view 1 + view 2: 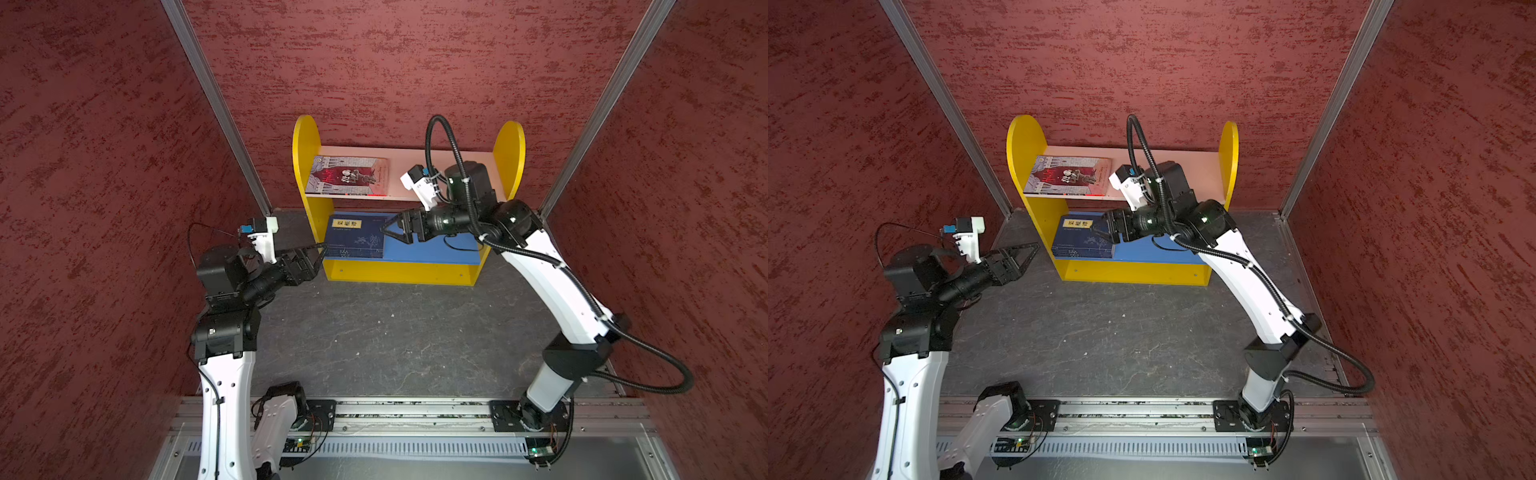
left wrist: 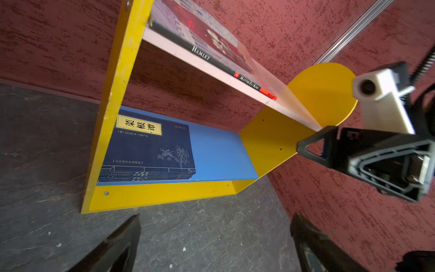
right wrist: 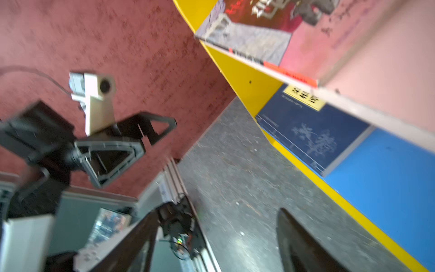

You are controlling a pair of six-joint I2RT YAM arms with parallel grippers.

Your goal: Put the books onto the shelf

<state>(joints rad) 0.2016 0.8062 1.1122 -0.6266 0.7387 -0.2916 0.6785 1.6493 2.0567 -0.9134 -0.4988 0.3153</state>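
Moving the right arm back from the shelf is, I judge, the step in hand, because no book lies on the grey tabletop (image 1: 395,340) near the robot. The left gripper (image 1: 1030,254) hangs just beside the outer face of the shelf's left panel, with its jaws spread and empty, clear of the work. Further right, the right gripper (image 1: 391,231) is in the open in front of the shelf (image 1: 399,272). Its jaws are also spread and hold nothing, clear of the navy books (image 1: 353,241). These lie stacked flat on the blue board (image 1: 432,253), against the left panel. No finger touches the top cover. So the gripper should simply move back away from the shelf. On the pink board the pink book (image 1: 347,176) lies flat.
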